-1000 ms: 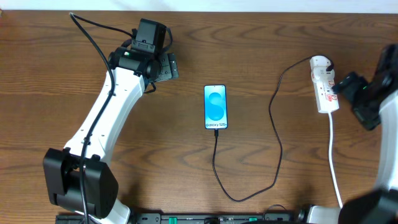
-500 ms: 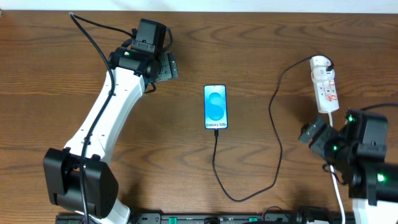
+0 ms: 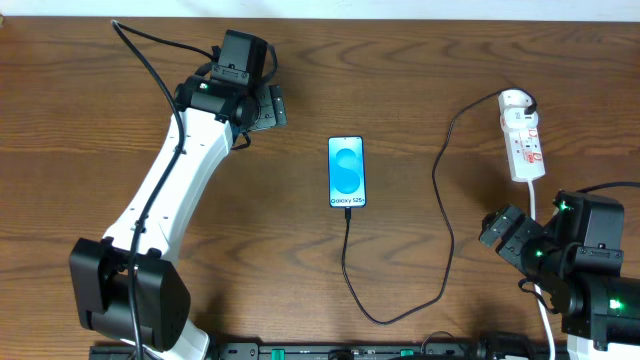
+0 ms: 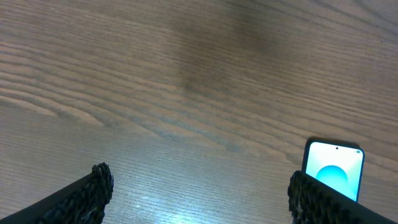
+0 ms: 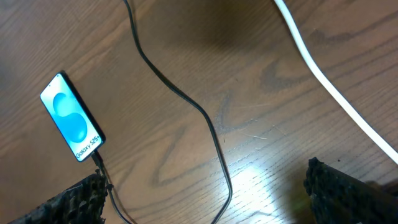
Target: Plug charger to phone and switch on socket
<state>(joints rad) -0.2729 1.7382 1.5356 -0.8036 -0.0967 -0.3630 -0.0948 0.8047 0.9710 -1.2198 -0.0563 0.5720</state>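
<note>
Lighting is even and diffuse. The overhead view is sharp, and shadows on the table (image 3: pixel 300 290) are soft. Each wrist view shows a dim patch near its top edge; the right one adds pale glare low down. The phone (image 3: pixel 347 172) screen glows, legible.

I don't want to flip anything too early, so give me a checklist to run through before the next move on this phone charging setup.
1. Tip of the charger in the phone: ok, they meet at its bottom edge.
2. Far end of the charger at the socket: ok, it reaches the round end.
3. Switch on the socket on: cannot tell, too small.
4. The right gripper open and empty: ok.
5. The right gripper at the socket: not ok, it sits apart, by the white cord.
6. The left gripper open, off the phone: ok.
</note>
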